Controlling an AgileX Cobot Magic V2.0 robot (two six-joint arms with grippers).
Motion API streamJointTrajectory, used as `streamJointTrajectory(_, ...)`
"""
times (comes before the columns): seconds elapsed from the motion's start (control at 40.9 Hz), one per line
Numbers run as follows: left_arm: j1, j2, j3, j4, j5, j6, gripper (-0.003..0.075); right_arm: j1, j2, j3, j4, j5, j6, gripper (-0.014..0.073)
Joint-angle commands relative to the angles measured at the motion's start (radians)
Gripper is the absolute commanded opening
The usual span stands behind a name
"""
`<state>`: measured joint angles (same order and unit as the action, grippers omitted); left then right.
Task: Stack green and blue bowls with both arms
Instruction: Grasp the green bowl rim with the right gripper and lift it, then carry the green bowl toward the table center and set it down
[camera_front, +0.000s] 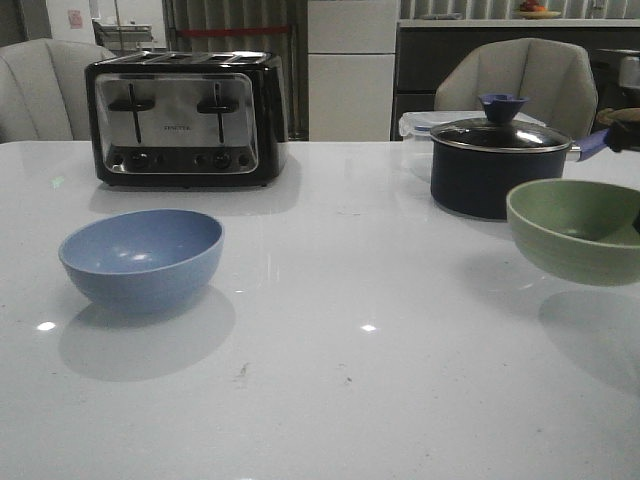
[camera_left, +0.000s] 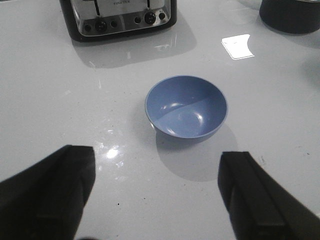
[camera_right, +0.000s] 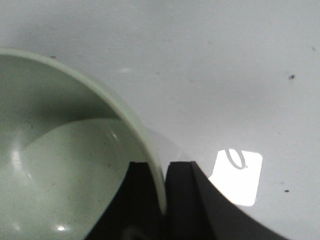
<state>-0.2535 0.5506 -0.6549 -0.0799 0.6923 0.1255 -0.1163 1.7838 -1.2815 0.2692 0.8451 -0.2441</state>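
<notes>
The dusty blue bowl (camera_front: 142, 258) sits upright and empty on the white table at the left. In the left wrist view it (camera_left: 186, 107) lies ahead of my left gripper (camera_left: 156, 185), which is open, empty and apart from the bowl. The pale green bowl (camera_front: 578, 228) hangs above the table at the right edge, its shadow below it. My right gripper (camera_right: 161, 182) is shut on the green bowl's rim (camera_right: 150, 150), one finger inside and one outside. Neither arm shows clearly in the front view.
A black and chrome toaster (camera_front: 185, 118) stands at the back left. A dark lidded saucepan with a blue knob (camera_front: 497, 160) stands at the back right, just behind the green bowl, with a clear plastic container (camera_front: 418, 128) behind it. Chairs stand beyond the table.
</notes>
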Motion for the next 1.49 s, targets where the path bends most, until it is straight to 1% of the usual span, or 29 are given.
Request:
streamJointTrajectory(0.0,-0.009,0.009,-0.033,-0.012,-0.077,0.002,0.0561,0.074,-0.104,-0.029,0.036,-0.004,-0.020,0.0042)
streamJointTrajectory(0.122,-0.009,0.009,-0.033,-0.012,-0.077,0.002,0.0561,0.205,-0.125,-0.029,0.037,-0.004,-0.020,0.0042)
streamJointTrajectory(0.293,-0.009,0.009,-0.033,-0.012,-0.077,0.002,0.0561,0.395,-0.098,-0.026,0.049,-0.027,-0.020,0.0042)
streamJointTrajectory(0.44,-0.009,0.009,-0.033,-0.012,-0.077,0.002,0.0561,0.503,-0.050,-0.026,0.062,-0.064,-0.020,0.0042)
streamJointTrajectory(0.538,-0.009,0.009,-0.033,-0.012,-0.077,0.002,0.0561,0.544,-0.014,-0.026,0.066,-0.077,-0.020,0.0042)
streamJointTrajectory(0.807,-0.009,0.009,-0.033,-0.012,-0.077,0.002,0.0561,0.551,0.049,-0.026,0.055,-0.093,-0.020,0.0057)
streamJointTrajectory(0.856,-0.009,0.009,-0.033,-0.012,-0.077,0.002,0.0561,0.551,0.049,-0.026,0.051,-0.092,-0.020,0.0090)
streamJointTrajectory(0.905,-0.009,0.009,-0.033,-0.012,-0.077,0.002,0.0561,0.551,0.048,-0.026,0.049,-0.093,-0.020,0.0147)
streamJointTrajectory(0.929,-0.009,0.009,-0.033,-0.012,-0.077,0.002,0.0561,0.551,0.048,-0.026,0.048,-0.093,-0.020,0.0178)
streamJointTrajectory(0.978,-0.009,0.009,-0.033,-0.012,-0.077,0.002,0.0561,0.551,0.048,-0.026,0.038,-0.093,-0.020,0.0266)
streamJointTrajectory(1.052,-0.009,0.009,-0.033,-0.012,-0.077,0.002,0.0561,0.551,0.048,-0.026,0.006,-0.093,-0.020,0.0358)
streamJointTrajectory(1.125,-0.009,0.009,-0.033,-0.012,-0.077,0.002,0.0561,0.549,0.048,-0.027,-0.030,-0.093,-0.020,0.0400)
streamJointTrajectory(1.296,-0.009,0.009,-0.033,-0.012,-0.077,0.002,0.0561,0.546,0.004,-0.027,-0.041,-0.090,-0.020,0.0401)
streamJointTrajectory(1.467,-0.009,0.009,-0.033,-0.012,-0.077,0.002,0.0561,0.548,-0.132,-0.013,-0.019,-0.101,-0.020,0.0401)
